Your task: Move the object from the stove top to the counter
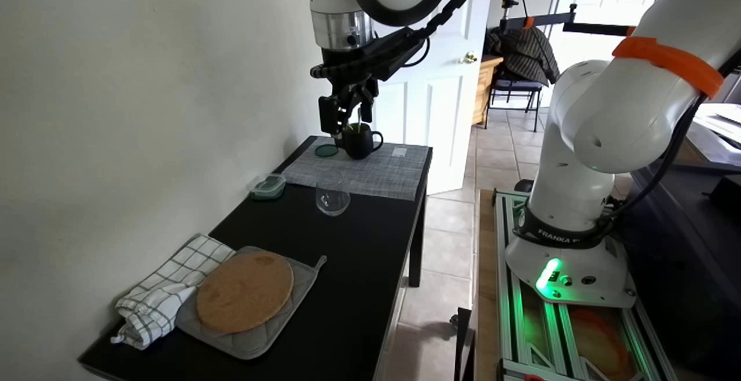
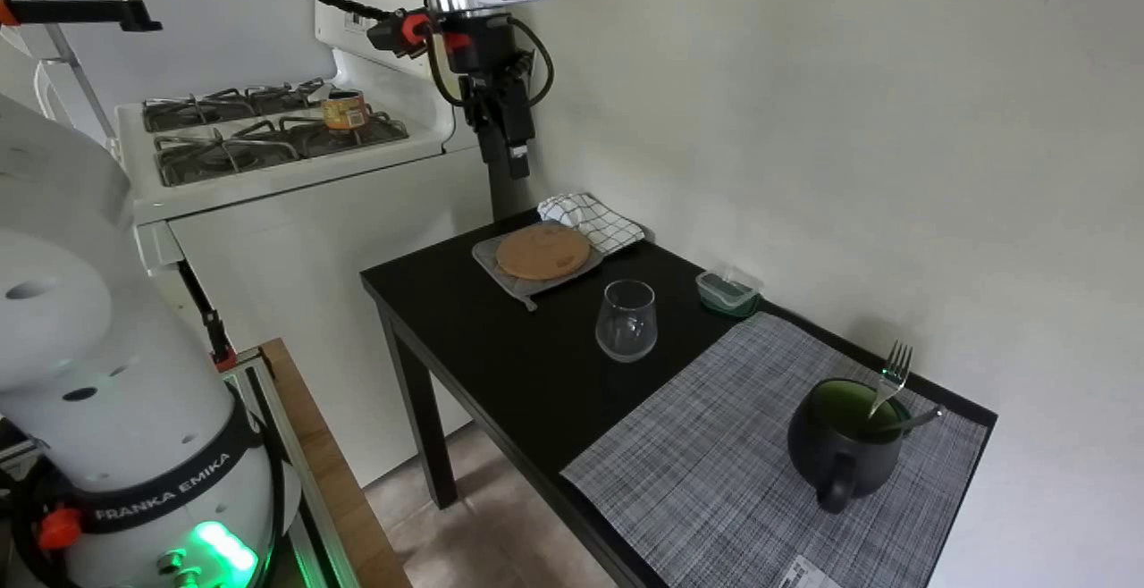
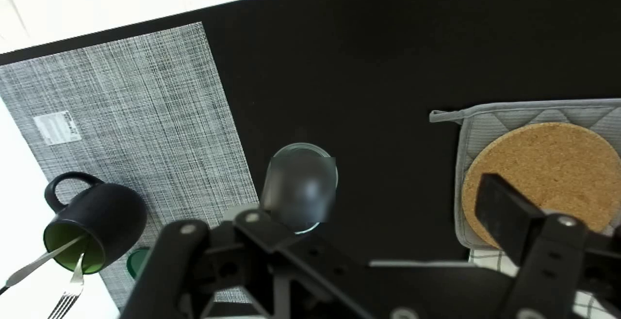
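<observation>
The object is a small tan-orange can (image 2: 345,111) with a whitish label patch. It stands upright on a rear burner grate of the white stove top (image 2: 295,172). The can and stove are out of view in an exterior view and in the wrist view. The counter is the black table (image 2: 500,373), also in an exterior view (image 1: 359,259) and the wrist view (image 3: 349,67). My gripper (image 2: 507,163) hangs above the table, well apart from the can. It also shows in an exterior view (image 1: 349,125). In the wrist view its fingers (image 3: 383,198) are wide apart with nothing between them.
On the table are a clear glass (image 2: 626,320), a black mug (image 2: 845,436) with fork and knife on a grey placemat (image 2: 697,427), a green-based container (image 2: 728,291), a cork disc (image 2: 543,251) on a grey pot holder, and a checked cloth (image 2: 594,222). A wall runs along the table.
</observation>
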You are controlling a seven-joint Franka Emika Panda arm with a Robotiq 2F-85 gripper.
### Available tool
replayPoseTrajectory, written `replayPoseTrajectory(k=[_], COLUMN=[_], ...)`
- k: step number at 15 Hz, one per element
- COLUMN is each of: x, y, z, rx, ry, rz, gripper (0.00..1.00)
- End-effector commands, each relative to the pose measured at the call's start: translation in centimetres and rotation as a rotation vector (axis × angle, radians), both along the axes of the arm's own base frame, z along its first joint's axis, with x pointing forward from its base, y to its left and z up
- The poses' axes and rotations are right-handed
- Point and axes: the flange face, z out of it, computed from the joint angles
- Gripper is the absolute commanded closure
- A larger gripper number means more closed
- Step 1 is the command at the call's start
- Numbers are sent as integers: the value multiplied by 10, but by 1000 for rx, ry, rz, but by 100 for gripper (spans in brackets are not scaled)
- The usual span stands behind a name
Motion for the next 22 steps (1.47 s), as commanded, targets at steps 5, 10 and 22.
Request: replayPoseTrajectory(k=[5, 10, 22], x=[0, 0, 16], y=[0, 0, 96], z=[1, 1, 15], rx=[0, 0, 157], ry=[1, 1, -2], rz=[0, 0, 162], gripper=[0, 0, 0])
